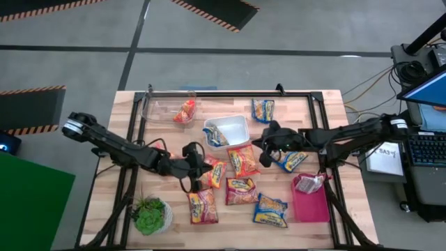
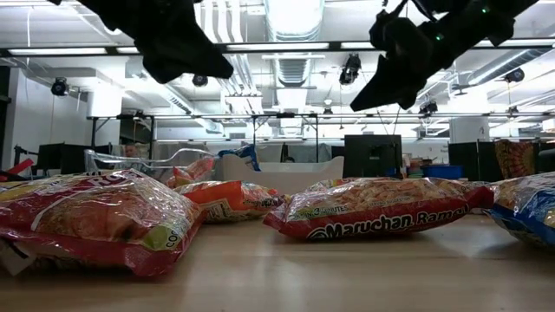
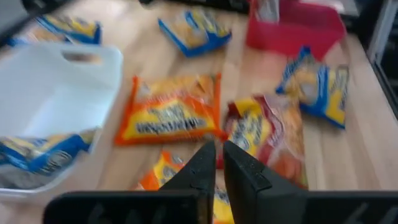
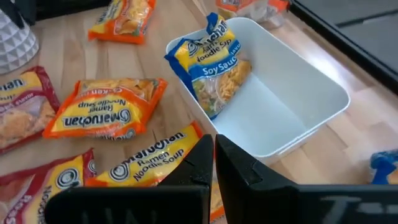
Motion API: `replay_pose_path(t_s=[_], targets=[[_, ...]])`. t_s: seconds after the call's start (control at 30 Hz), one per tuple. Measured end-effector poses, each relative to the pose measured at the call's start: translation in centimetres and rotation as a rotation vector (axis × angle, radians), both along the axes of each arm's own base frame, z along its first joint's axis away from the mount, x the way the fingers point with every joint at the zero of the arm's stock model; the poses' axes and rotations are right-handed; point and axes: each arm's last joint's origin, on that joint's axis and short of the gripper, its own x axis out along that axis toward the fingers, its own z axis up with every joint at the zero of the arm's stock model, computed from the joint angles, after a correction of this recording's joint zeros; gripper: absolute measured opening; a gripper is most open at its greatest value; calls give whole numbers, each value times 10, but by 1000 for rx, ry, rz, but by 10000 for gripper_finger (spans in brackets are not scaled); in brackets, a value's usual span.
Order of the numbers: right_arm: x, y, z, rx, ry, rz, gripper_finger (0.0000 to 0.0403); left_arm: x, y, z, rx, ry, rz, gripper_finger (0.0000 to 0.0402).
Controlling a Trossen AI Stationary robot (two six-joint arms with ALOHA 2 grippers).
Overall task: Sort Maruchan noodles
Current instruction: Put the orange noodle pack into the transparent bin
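Note:
About a dozen Maruchan packets lie flat on the wooden table. Loose ones include an orange packet (image 1: pixel 243 160), another orange one (image 1: pixel 216 172), two red ones (image 1: pixel 241 190) (image 1: pixel 203 206) and blue ones (image 1: pixel 263 109) (image 1: pixel 293 160) (image 1: pixel 270 210). A blue packet (image 4: pixel 211 68) leans inside the white bin (image 1: pixel 235 125). An orange one (image 1: pixel 185 111) lies in the clear bin (image 1: pixel 157 108), and a red one (image 1: pixel 310 183) in the pink bin (image 1: pixel 311 206). My left gripper (image 3: pixel 219 163) hovers shut above the orange and red packets at table centre. My right gripper (image 4: pixel 214 155) hovers shut over an orange packet (image 4: pixel 149 171) beside the white bin. Both are raised off the table and hold nothing.
A small green potted plant (image 1: pixel 150 216) stands at the table's near left corner. The clear bin sits at the far left, the white bin in the middle, the pink bin near the right edge. Bare wood shows at the near edge (image 2: pixel 277 277). A desk with a keyboard stands right of the table.

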Motion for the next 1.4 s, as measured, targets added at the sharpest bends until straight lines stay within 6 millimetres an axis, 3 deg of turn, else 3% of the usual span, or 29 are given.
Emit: replay_pose_path(t_s=[0.3, 0.57, 0.9, 1.4], targets=[[-7, 0, 11, -58, -30, 38, 9, 19, -22, -5, 26, 266, -55, 110], [-11, 1, 15, -45, -50, 63, 9, 35, -44, -36, 157, 419, -141, 196], [-11, 2, 12, -22, -43, 84, 9, 47, -48, -64, 220, 481, -105, 206], [-11, 2, 12, -18, -44, 81, 9, 57, -51, -87, 274, 484, -93, 203]])
